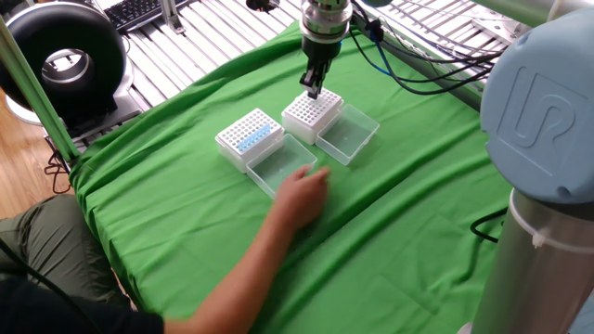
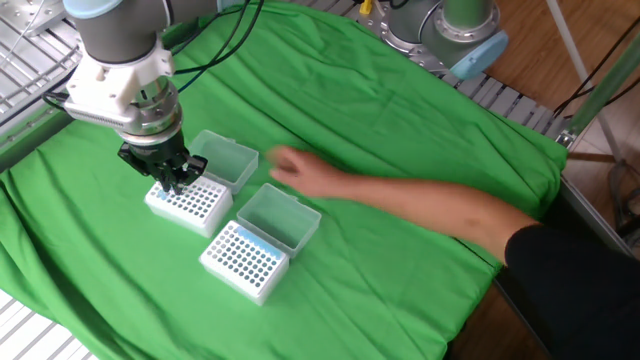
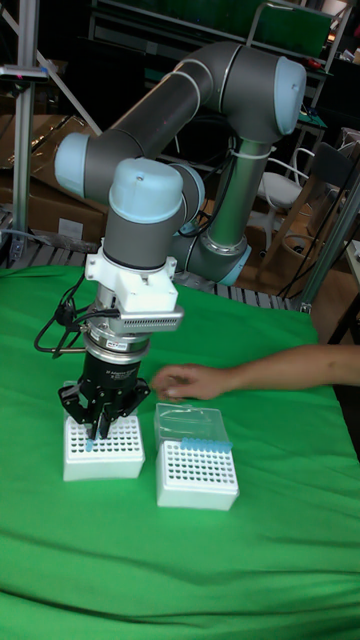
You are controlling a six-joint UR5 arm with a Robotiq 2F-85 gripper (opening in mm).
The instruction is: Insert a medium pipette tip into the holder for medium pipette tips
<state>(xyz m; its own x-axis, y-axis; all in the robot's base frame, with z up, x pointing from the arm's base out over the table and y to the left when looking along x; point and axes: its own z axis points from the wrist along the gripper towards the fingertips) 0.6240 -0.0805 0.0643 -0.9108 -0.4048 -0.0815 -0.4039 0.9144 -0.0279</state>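
- In the tall fixed view we see the grey jointed robot arm (image 3: 190, 120) whole, its two-finger gripper (image 3: 93, 437) pointing straight down over the left of two white rectangular block racks (image 3: 104, 450); the two other views cut the arm off above the wrist.
- The same view shows a small blue pipette tip (image 3: 90, 445) at the fingers (image 3: 98, 428), its lower end at the rack's hole grid. In one fixed view the tip is too small to make out at the gripper (image 1: 313, 90).
- We see the fingers nearly closed, drawn in around the tip with only a narrow gap; whether the tip is seated in a hole we cannot tell.
- This rack, the holder for medium pipette tips (image 1: 312, 112), stands on the green cloth-covered surface (image 1: 408, 232) with its clear hinged plastic lid (image 1: 349, 133) lying open beside it.
- The second white rack (image 1: 249, 136), just beside the first, carries a patch of blue tips on its grid; its own clear lid (image 1: 281, 163) also lies open.
- One fixed view shows a person's bare hand (image 1: 299, 193) over the cloth at the corner of the second lid; the other fixed view shows it blurred (image 2: 292, 166), beside both lids and apart from the gripper (image 2: 168, 178).
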